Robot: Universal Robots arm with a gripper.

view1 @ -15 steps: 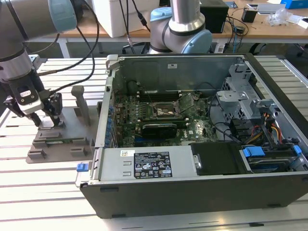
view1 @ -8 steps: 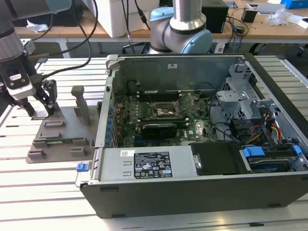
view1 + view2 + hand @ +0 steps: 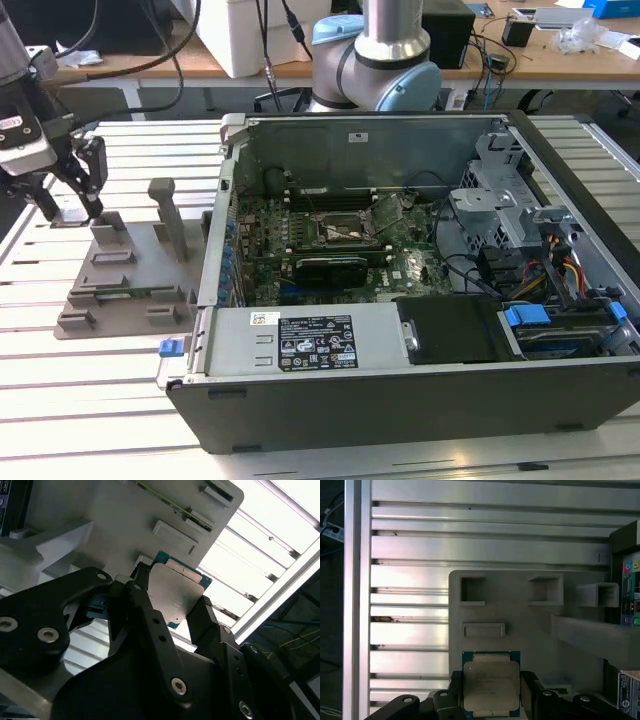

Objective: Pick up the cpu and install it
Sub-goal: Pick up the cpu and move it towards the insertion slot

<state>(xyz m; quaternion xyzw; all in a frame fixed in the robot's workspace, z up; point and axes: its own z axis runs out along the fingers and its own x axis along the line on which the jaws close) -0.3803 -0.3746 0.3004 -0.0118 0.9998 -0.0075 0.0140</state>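
While gripper (image 3: 491, 681) clasps cpu (image 3: 491, 687), lettering illegible.

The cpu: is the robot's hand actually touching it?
Touching. In the second wrist view, the fingers of the hand press against opposite edges of the cpu.

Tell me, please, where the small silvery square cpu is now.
The cpu sits in the pincer at the grey plastic holder, on the exterior view's left, beside the black computer case.
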